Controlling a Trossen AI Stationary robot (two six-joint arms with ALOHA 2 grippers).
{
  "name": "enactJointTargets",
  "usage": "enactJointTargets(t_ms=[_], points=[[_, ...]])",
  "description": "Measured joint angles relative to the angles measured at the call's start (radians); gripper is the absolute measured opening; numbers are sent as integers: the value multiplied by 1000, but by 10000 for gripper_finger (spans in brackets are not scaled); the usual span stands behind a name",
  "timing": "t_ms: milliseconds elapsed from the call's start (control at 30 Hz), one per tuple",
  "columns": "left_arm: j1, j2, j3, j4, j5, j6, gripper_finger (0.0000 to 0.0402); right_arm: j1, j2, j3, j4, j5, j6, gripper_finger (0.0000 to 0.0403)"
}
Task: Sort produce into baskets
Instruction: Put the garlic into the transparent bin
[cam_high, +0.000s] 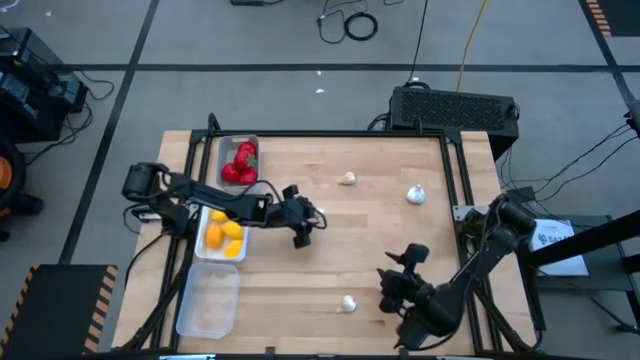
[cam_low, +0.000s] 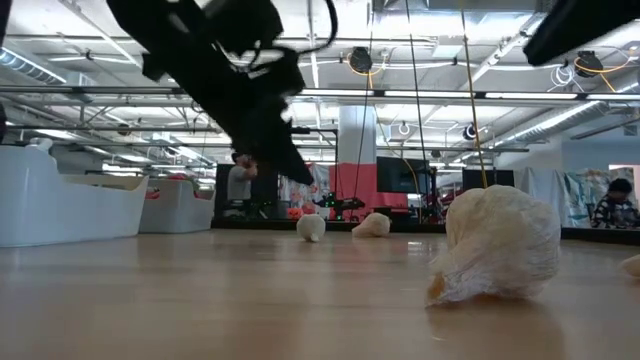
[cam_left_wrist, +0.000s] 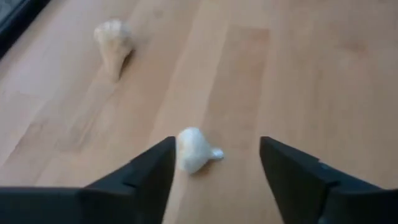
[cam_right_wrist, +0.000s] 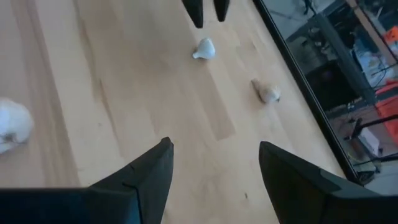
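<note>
Three pale baskets stand in a row along the table's left side. The far basket (cam_high: 226, 146) holds red produce (cam_high: 240, 164), the middle basket (cam_high: 202, 250) holds yellow-orange pieces (cam_high: 224, 236), and nothing shows in the near basket (cam_high: 208, 300). Whitish garlic bulbs lie loose on the wood, one (cam_high: 347, 179) toward the far edge, one (cam_high: 416, 194) at the right and one (cam_high: 347, 303) near the front. My left gripper (cam_high: 312, 222) hangs open at mid-table, just above and short of a small bulb (cam_left_wrist: 194, 149). My right gripper (cam_high: 390, 286) hangs open over the near right with nothing between its fingers.
A black frame rail (cam_high: 455, 180) runs along the table's right and far edges. Bare wood lies between the two grippers. In the low view the front bulb (cam_low: 495, 245) looms large. People show in the room far behind the table.
</note>
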Motion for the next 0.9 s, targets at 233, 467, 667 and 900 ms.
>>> enactJointTargets(t_ms=[233,467,667,900], points=[[67,44,0,41,38,2,299,0,0,-141,24,47,66,226],[128,135,0,147,145,7,301,-23,0,-200,36,50,111,226],[145,178,0,154,194,9,301,-27,0,-203,45,50,109,226],[145,183,0,152,201,32,301,-28,0,-203,46,50,108,226]])
